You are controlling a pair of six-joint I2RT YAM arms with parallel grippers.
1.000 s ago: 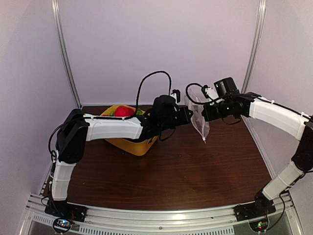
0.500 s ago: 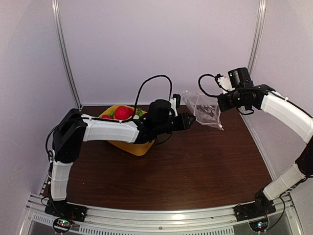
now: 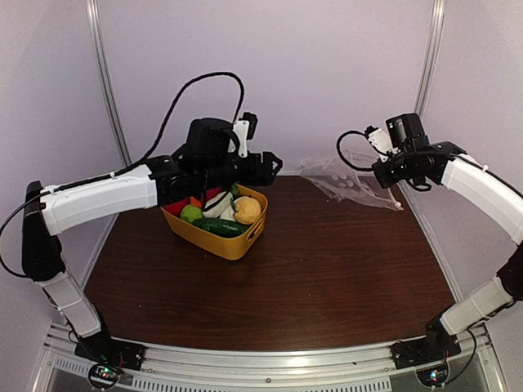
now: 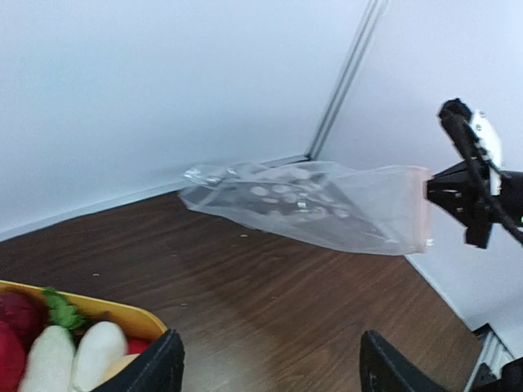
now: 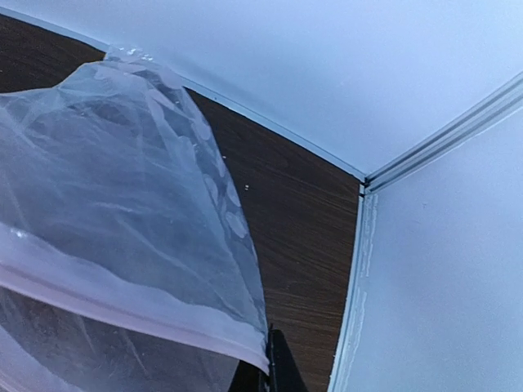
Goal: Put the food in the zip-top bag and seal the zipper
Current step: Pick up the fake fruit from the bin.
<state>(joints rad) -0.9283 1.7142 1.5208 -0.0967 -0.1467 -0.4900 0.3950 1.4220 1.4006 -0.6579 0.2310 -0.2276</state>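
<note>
The zip-top bag [image 3: 347, 181], clear with white dots, stretches from the back of the table up to my right gripper [image 3: 382, 173], which is shut on its mouth corner. In the left wrist view the bag [image 4: 310, 204] shows its pinkish zipper [image 4: 425, 208] at the right end, beside the right gripper [image 4: 466, 192]. In the right wrist view, the zipper [image 5: 122, 306] runs to the pinched corner at my right gripper [image 5: 270, 359]. My left gripper [image 3: 276, 163] [image 4: 270, 371] is open and empty, above the tub. The food [image 3: 221, 214] [image 4: 65, 351] lies in the tub: cucumber, green, white, red and yellow-tan pieces.
The yellow tub [image 3: 237, 245] [image 4: 90, 304] stands left of the table's middle. Metal frame posts [image 3: 425, 69] rise at the back corners, and the back wall stands close behind the bag. Bare dark wood [image 3: 327, 269] lies between tub, bag and the near rail.
My left gripper opened, let go of the bag and drew back left and up over the tub. The right gripper lifted to the right, and the bag now trails from it alone.
</note>
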